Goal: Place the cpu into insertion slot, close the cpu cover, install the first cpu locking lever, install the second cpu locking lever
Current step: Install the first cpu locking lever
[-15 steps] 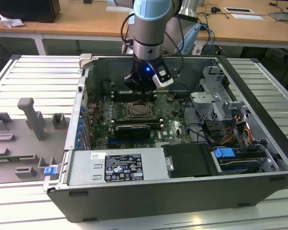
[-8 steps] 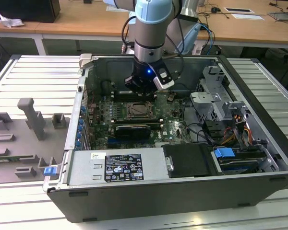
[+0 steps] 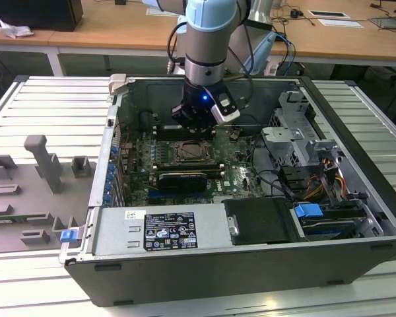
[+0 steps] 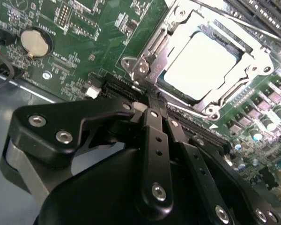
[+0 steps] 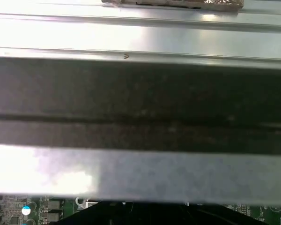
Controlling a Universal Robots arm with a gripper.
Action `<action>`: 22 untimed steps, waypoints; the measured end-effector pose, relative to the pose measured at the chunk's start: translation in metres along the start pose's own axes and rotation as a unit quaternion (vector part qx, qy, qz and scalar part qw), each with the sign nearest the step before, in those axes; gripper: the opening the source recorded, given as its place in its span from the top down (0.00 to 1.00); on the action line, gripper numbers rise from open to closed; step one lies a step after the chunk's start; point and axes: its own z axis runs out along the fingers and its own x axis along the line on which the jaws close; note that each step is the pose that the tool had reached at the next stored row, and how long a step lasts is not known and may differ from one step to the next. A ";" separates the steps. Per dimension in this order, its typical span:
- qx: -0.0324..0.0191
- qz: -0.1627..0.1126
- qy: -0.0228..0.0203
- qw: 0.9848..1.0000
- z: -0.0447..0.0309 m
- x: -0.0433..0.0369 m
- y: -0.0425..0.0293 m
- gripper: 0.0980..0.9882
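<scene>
The arm hung inside the open computer case, its gripper low over the green motherboard, just behind the socket as the exterior view had it. In the second wrist view the gripper showed its black fingers drawn tight together, nothing between them, their tips down by the socket's near edge.

And there sat the cpu, pale metal top up, flat in the insertion slot. The cpu cover lay down around it, its silvery frame ringing the chip on all sides. From the exterior view the slot read as a dark square in a thin metal rim, in the middle of the board.

Plenty crowded in. A long black card ran just in front of the socket, memory slots behind it. To the exterior view's right stood a drive cage with loose cables trailing near the board. A round coin battery sat well off from the socket. In the first wrist view, the case's metal wall loomed close, a strip of green board below it.
</scene>
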 end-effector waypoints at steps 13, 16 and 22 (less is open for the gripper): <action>0.010 0.000 0.000 1.000 0.0015 -0.0004 -0.0002 0.99; 0.021 0.000 0.001 1.000 0.0036 -0.0005 -0.0004 0.99; 0.021 -0.001 0.002 1.000 0.0058 -0.0004 -0.0003 0.99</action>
